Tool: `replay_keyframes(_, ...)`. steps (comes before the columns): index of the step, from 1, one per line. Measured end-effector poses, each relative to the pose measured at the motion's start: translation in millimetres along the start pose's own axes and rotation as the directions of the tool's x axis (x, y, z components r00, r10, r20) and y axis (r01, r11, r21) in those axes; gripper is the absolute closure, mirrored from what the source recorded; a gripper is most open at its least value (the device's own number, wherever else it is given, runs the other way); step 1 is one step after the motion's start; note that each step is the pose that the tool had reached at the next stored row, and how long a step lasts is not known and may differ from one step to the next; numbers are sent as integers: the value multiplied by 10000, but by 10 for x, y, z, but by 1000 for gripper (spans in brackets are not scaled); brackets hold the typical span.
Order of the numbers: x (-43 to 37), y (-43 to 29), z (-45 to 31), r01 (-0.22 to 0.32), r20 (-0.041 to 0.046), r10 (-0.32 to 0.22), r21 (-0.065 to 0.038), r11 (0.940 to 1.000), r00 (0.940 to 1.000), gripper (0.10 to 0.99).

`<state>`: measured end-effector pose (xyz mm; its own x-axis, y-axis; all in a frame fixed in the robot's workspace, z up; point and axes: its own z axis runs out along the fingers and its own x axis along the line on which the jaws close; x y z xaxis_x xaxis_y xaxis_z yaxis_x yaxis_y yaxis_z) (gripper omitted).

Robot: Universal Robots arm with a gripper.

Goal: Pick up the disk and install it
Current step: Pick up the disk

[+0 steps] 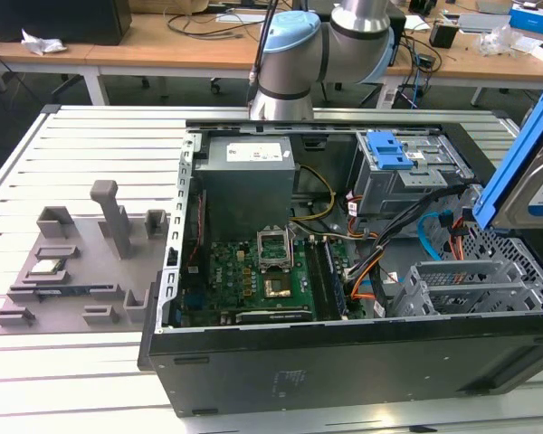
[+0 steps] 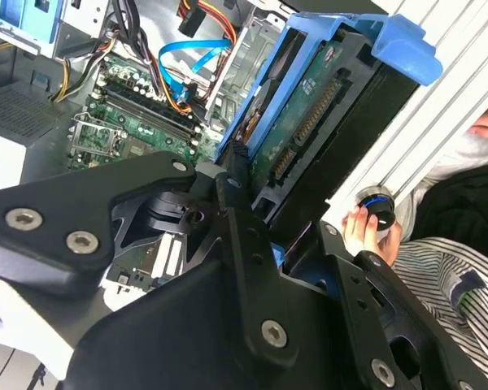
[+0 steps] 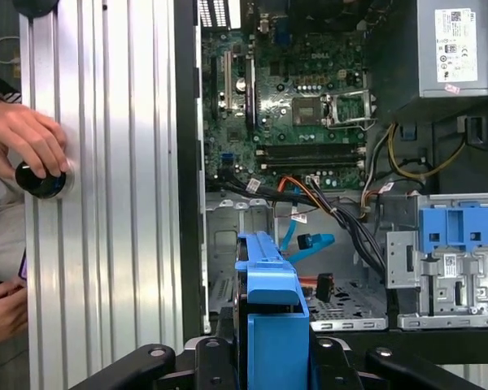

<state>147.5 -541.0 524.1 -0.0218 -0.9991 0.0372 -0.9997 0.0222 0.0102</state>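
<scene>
The disk [image 1: 522, 167], a silver drive framed by blue carrier rails, hangs tilted on edge above the open computer case [image 1: 344, 353] at the exterior view's right edge. In both wrist views my gripper [image 3: 268, 357] is shut on the disk [image 3: 268, 317], with a black finger [image 2: 242, 236] pressed on either side. The disk's [image 2: 309, 114] green circuit-board side faces the second wrist camera. Below the disk, an empty grey drive cage [image 1: 466, 287] sits in the case's near corner.
A blue-latched drive cage [image 1: 394, 163], a power supply [image 1: 249, 176], the motherboard [image 1: 253, 271] and loose orange and blue cables [image 1: 434, 240] fill the case. A grey fixture [image 1: 72, 271] lies at the exterior view's left. A person's hand [image 3: 28, 138] holds a black knob [image 3: 41, 180] on the ribbed table.
</scene>
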Motion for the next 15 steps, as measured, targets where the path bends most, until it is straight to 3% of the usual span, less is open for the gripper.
replay_keyframes(4, -3, -17, 26, -1, -43, 1, -1, 10000, 10000, 722)
replay_keyframes(15, -5, -39, 87, -1, -61, 1, -7, 10000, 10000, 722)
